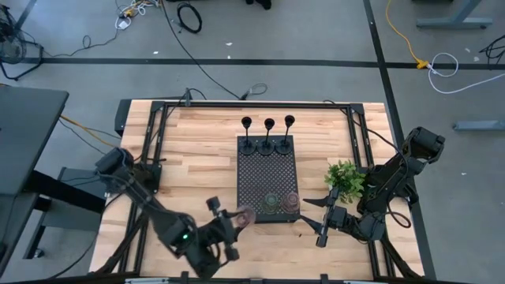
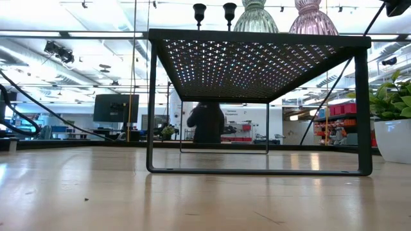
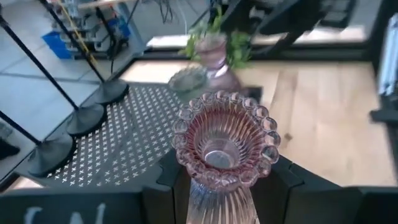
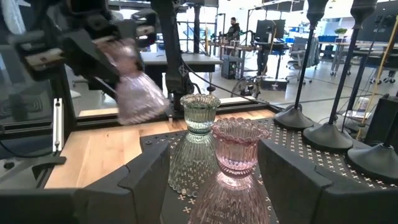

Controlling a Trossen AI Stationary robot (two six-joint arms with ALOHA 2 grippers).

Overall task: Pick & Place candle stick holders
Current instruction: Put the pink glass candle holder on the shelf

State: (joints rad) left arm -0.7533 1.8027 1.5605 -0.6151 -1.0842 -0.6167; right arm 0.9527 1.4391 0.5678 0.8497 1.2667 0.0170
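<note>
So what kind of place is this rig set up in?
Looks like an open robotics lab or workshop: cables across a bare concrete floor, ceiling strip lights, a monitor and workbenches behind.

Two squat glass holders are seen standing side by side on the perforated black tray (image 4: 292, 146); the pink holder (image 4: 236, 149) is standing nearer, the greenish holder (image 4: 199, 115) just behind it, the two close together; both are being framed between the right gripper's (image 4: 208, 186) dark fingers (image 4: 130, 186), which are spread wide. Another pink holder (image 4: 134, 90) is being held tilted above the wooden table (image 4: 93, 152) by the left gripper (image 4: 106, 46); three black stems (image 4: 305, 68) are standing on the tray beyond; a person (image 4: 233, 28) is seen far behind.
</note>
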